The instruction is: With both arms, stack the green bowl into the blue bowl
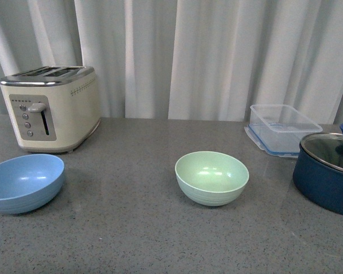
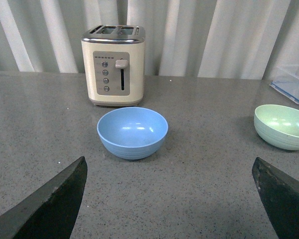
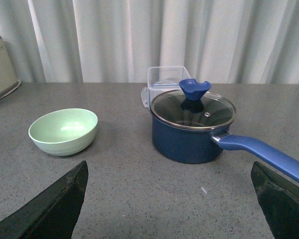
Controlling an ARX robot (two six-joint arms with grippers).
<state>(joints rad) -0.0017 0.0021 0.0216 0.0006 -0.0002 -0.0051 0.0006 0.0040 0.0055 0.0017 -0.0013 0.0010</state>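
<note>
The pale green bowl (image 1: 211,177) sits upright and empty at the middle of the grey counter; it also shows in the left wrist view (image 2: 282,126) and the right wrist view (image 3: 64,131). The light blue bowl (image 1: 24,182) rests empty at the left, in front of the toaster, and shows as the blue bowl (image 2: 132,132) ahead of my left gripper (image 2: 169,167). That gripper is open, wide apart, with bare counter between its fingers. My right gripper (image 3: 169,169) is also open and holds nothing; the green bowl lies ahead of it to one side. Neither arm appears in the front view.
A cream toaster (image 1: 51,107) stands at the back left. A clear plastic container (image 1: 282,128) sits at the back right. A dark navy pot (image 1: 327,172) with a glass lid stands at the right edge; its long blue handle (image 3: 264,152) reaches toward my right gripper's side.
</note>
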